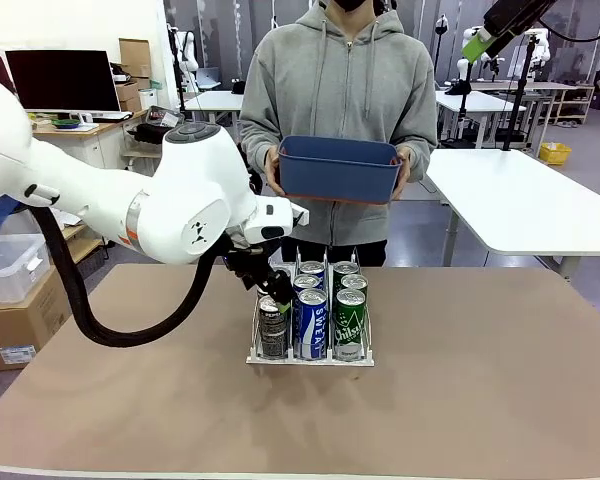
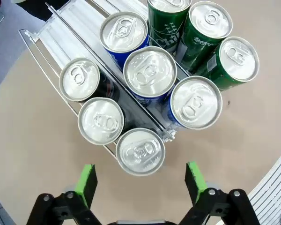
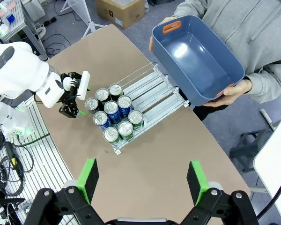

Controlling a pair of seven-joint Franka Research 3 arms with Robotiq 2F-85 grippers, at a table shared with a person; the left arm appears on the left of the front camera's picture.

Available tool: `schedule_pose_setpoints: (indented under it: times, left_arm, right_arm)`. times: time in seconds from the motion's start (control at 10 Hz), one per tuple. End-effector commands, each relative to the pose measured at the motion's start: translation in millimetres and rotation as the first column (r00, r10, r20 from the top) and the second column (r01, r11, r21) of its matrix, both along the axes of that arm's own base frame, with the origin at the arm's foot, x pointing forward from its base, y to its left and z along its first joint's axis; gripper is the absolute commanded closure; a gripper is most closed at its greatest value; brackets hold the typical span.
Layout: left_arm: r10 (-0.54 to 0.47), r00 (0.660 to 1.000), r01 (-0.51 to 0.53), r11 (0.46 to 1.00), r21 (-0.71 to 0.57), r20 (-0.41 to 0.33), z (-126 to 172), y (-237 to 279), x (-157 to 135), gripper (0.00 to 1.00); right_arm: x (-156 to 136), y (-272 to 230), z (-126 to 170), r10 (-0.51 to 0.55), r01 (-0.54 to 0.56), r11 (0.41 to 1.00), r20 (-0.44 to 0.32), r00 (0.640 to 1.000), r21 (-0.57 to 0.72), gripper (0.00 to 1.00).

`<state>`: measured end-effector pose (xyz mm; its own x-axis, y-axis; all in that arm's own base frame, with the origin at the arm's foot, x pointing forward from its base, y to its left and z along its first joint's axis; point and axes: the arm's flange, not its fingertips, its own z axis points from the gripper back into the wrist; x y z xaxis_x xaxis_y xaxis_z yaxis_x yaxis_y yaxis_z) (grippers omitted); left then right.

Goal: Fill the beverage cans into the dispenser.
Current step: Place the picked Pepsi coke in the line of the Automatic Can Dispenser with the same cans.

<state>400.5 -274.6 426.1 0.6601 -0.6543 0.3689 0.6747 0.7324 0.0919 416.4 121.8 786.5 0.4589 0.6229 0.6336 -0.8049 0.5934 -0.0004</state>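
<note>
The clear dispenser [image 1: 310, 359] [image 2: 79, 28] [image 3: 155, 90] stands mid-table with several beverage cans [image 3: 114, 115] packed in its near end, three to a lane: dark grey, blue and green. My left gripper [image 1: 274, 292] [image 2: 140, 183] [image 3: 76, 109] hovers open just above the front dark grey can [image 1: 273, 332] [image 2: 140, 151], which sits free beyond its green pads [image 2: 86, 182]. A blue can [image 1: 311, 318] [image 2: 150, 75] and a green can [image 1: 350, 316] [image 2: 236, 58] stand alongside. My right gripper [image 1: 477, 44] [image 3: 143, 180] hangs open high over the table, holding nothing.
A person at the far side holds an empty blue tub [image 1: 338, 168] [image 3: 196, 61] in both hands above the table's far edge. The brown tabletop [image 1: 480, 380] is bare around the rack. White tables and shelving stand behind.
</note>
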Motion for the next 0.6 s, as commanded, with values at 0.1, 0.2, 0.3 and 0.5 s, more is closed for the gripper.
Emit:
schedule_pose_setpoints:
  times: [0.1, 0.2, 0.3, 0.5]
  left_arm:
    - [0.0, 1.0, 0.0, 1.0, 0.0, 0.0, 0, 0, 0, 0.0]
    - [0.0, 1.0, 0.0, 1.0, 0.0, 0.0, 0, 0, 0, 0.0]
    - [0.0, 1.0, 0.0, 1.0, 0.0, 0.0, 0, 0, 0, 0.0]
    - [0.0, 1.0, 0.0, 1.0, 0.0, 0.0, 0, 0, 0, 0.0]
  right_arm:
    - [-1, -1, -1, 0.006, -0.006, 1.0, -0.002, 1.0, 0.003, 0.0]
    - [-1, -1, -1, 0.006, -0.006, 1.0, -0.002, 1.0, 0.003, 0.0]
    - [-1, -1, -1, 0.006, -0.006, 1.0, -0.002, 1.0, 0.003, 0.0]
    - [-1, -1, -1, 0.006, -0.006, 1.0, -0.002, 1.0, 0.003, 0.0]
